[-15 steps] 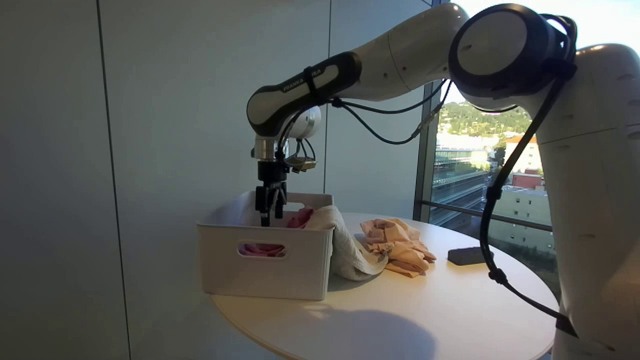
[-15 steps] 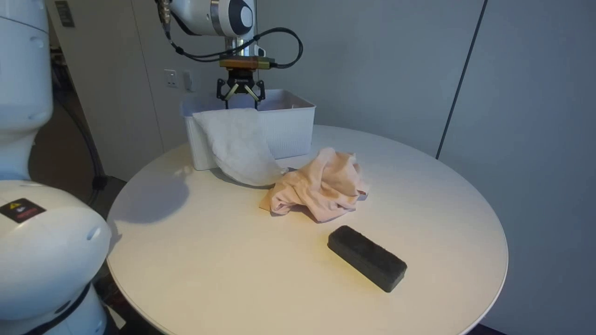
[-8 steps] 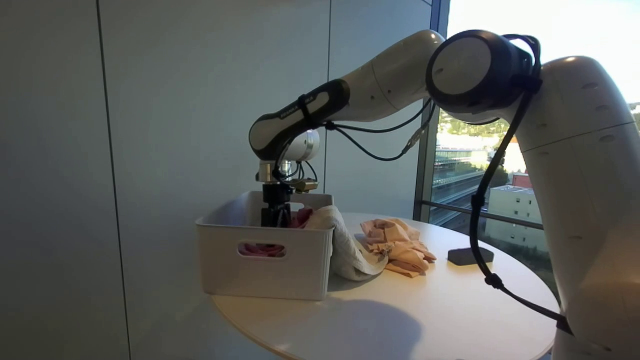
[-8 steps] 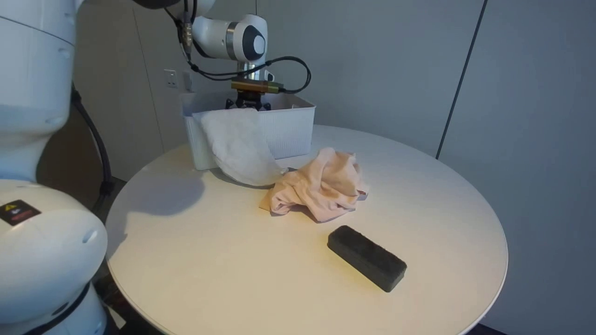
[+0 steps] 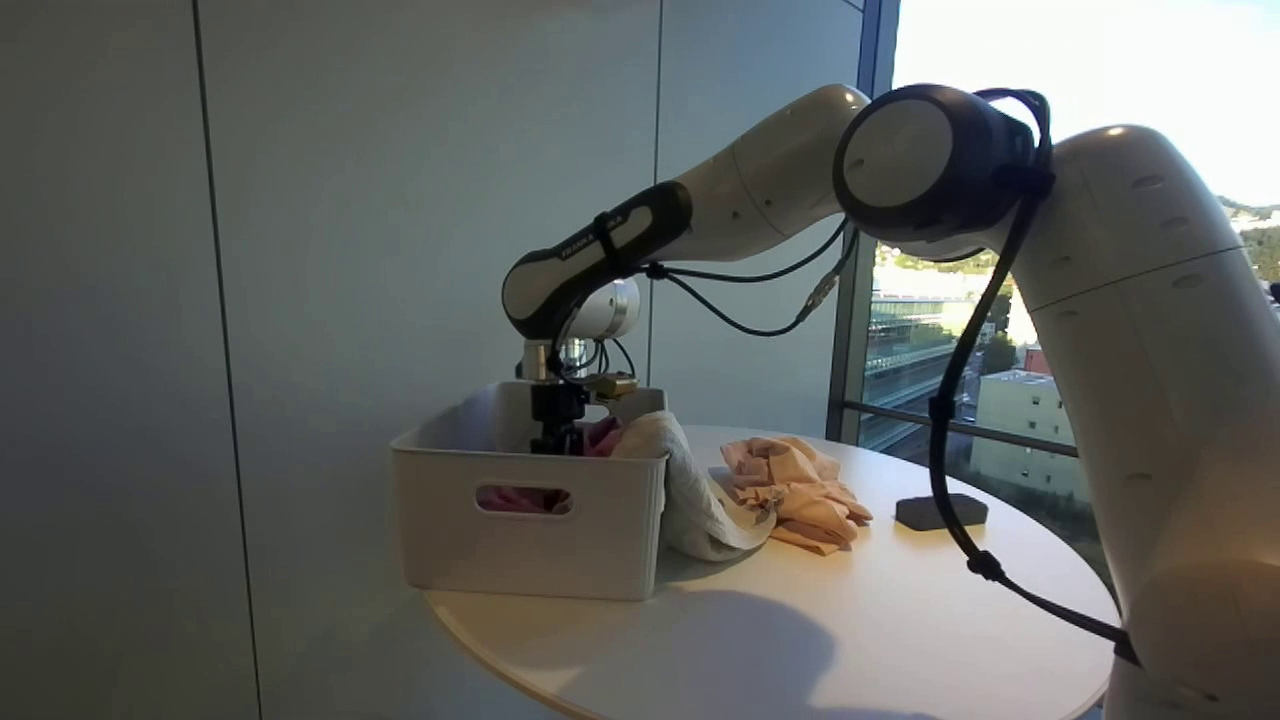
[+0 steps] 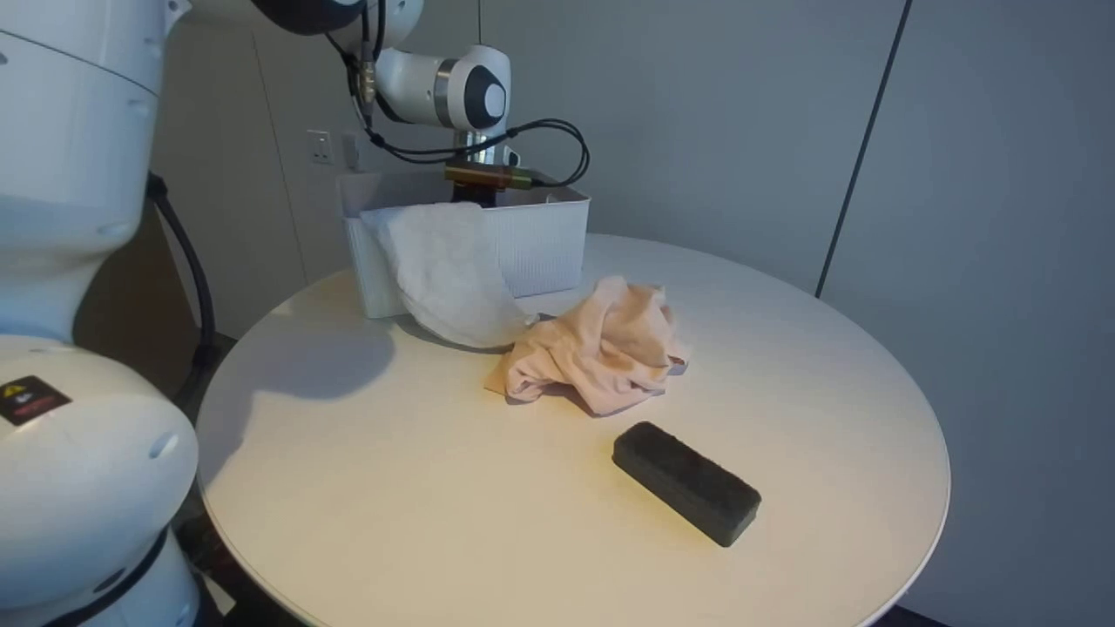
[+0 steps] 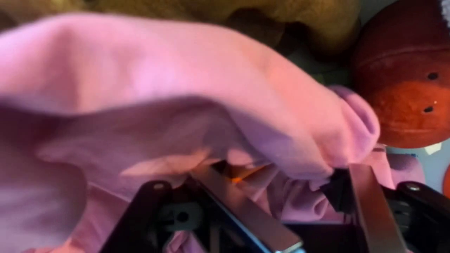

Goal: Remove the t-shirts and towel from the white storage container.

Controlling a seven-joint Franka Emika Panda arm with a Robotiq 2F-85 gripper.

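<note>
The white storage container (image 5: 530,550) stands at the table's edge; it also shows in an exterior view (image 6: 540,252). A pink cloth (image 5: 603,437) lies inside it and fills much of the wrist view (image 7: 158,70). A whitish towel (image 5: 690,500) hangs over the container's side onto the table (image 6: 453,279). A peach t-shirt (image 5: 795,495) lies crumpled on the table beside the towel (image 6: 601,344). My gripper (image 7: 277,175) is down inside the container at the pink cloth. Its fingers are apart with pink folds between them; the tips are partly hidden by cloth.
A black block (image 6: 686,483) lies on the round table (image 6: 435,479), also seen in an exterior view (image 5: 940,512). In the wrist view a red rounded fuzzy thing (image 7: 407,88) and a tan plush thing (image 7: 197,10) lie beside the pink cloth. A wall is behind the container.
My gripper has gone down into the container and slightly toward the robot's base. Its fingers have dropped below the rim. The towel and the peach t-shirt have not moved.
</note>
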